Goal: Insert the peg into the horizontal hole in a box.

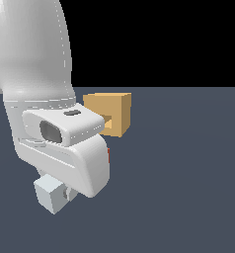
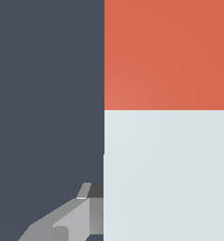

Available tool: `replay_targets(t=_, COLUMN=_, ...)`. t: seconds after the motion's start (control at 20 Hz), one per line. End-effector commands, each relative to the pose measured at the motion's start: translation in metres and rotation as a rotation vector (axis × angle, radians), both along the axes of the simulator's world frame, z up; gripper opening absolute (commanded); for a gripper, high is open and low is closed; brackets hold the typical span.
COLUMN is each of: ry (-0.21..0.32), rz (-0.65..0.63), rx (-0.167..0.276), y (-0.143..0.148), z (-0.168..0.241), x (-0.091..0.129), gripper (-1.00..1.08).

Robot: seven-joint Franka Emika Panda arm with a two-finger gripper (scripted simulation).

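The peg (image 2: 164, 141) fills much of the wrist view, red over one half and pale grey-white over the other. My gripper (image 2: 164, 221) is shut on its white part, with grey fingers (image 2: 62, 221) showing on either side. In the exterior view only the peg's white end (image 1: 50, 193) and a sliver of its red end (image 1: 108, 154) stick out from behind my arm. The tan box (image 1: 112, 112) stands on the floor beyond the arm. Its hole (image 1: 108, 121) faces the arm and is partly covered by it.
My white arm and wrist housing (image 1: 65, 128) take up the exterior view's left and hide most of the fingers there. The floor (image 1: 188, 173) is flat dark grey-blue all around.
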State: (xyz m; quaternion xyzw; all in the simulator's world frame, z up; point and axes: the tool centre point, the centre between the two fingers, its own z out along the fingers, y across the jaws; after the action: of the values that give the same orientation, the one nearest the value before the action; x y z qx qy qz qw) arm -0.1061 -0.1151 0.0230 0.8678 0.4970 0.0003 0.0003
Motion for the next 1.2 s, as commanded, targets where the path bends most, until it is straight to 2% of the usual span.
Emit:
replay_targets(t=0.0, ry=0.001, rz=0.0, rx=0.0, y=0.0, z=-0.001, x=0.0, gripper=-1.0)
replay_targets(t=0.25, ry=0.0, rz=0.005, rx=0.0, y=0.004, z=0.001, x=0.001, gripper=-1.0)
replay_targets(t=0.5, ry=0.0, rz=0.032, rx=0.0, y=0.026, z=0.006, x=0.004, gripper=-1.0)
replay_targets(t=1.15, ry=0.001, rz=0.176, rx=-0.001, y=0.146, z=0.031, x=0.012, gripper=-1.0)
